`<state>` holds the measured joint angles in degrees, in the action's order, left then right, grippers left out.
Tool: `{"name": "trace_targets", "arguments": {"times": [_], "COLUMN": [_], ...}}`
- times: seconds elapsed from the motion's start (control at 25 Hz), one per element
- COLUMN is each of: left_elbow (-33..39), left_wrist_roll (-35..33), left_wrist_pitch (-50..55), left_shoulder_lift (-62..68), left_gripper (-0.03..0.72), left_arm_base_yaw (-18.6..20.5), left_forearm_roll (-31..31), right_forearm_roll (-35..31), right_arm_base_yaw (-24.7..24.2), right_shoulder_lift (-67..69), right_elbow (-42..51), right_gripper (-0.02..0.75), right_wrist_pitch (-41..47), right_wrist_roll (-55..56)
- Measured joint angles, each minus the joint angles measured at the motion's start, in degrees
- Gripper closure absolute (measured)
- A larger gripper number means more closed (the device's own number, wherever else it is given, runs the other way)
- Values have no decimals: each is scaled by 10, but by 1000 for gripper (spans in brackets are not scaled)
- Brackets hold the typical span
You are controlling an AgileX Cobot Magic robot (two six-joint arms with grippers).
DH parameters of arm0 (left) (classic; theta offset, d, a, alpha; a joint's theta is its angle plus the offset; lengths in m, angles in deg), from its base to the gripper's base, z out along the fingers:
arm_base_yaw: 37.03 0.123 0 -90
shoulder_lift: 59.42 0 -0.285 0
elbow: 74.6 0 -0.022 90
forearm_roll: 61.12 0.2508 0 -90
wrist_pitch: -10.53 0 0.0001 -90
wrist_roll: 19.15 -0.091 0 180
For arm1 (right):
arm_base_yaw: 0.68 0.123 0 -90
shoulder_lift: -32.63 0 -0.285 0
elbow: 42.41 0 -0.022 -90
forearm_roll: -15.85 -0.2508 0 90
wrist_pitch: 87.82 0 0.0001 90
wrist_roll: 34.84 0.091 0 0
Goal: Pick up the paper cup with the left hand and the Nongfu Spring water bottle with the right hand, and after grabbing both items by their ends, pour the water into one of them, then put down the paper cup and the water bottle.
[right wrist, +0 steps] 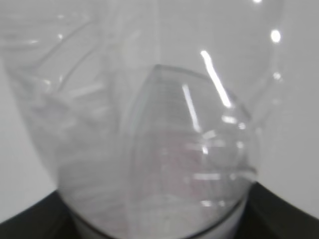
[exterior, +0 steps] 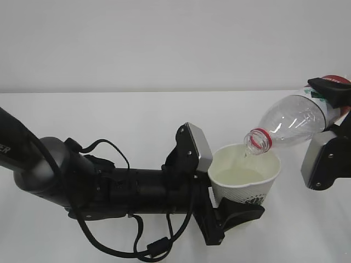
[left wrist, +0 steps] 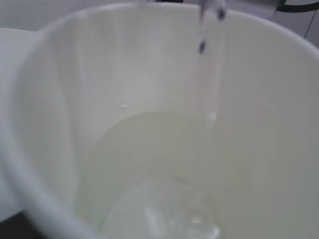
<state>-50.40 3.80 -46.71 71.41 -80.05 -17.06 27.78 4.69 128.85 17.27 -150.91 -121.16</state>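
Note:
The white paper cup (exterior: 245, 183) is held upright above the table, with my left gripper (exterior: 237, 204) shut on its lower part; one black finger (exterior: 241, 212) shows under it. Tilted neck-down from the right, the clear Nongfu Spring water bottle (exterior: 290, 121) has its red-ringed mouth (exterior: 258, 141) just over the cup's rim. My right gripper (exterior: 335, 107) is shut on the bottle's labelled base end. A thin stream of water (left wrist: 205, 94) falls into the cup (left wrist: 60, 99) and pools at the bottom (left wrist: 164, 209). In the right wrist view the bottle (right wrist: 164, 124) fills the frame.
The white table (exterior: 109, 120) runs back to a pale wall. My left arm (exterior: 82, 181) with looping black cables lies low across the front left. The right wrist's grey plate (exterior: 319, 160) hangs close to the right of the cup.

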Motion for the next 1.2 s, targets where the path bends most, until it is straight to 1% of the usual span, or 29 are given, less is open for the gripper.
{"name": "trace_targets", "arguments": {"times": [1.2], "left_elbow": [0], "left_wrist_roll": [0], "left_wrist_pitch": [1], "left_shoulder_lift": [1], "left_gripper": [160], "left_arm_base_yaw": [0], "left_forearm_roll": [0], "right_forearm_roll": [-9], "right_arm_base_yaw": [0], "right_shoulder_lift": [0], "right_elbow": [0], "right_gripper": [269], "right_wrist_pitch": [-2], "right_wrist_roll": [-19]}}
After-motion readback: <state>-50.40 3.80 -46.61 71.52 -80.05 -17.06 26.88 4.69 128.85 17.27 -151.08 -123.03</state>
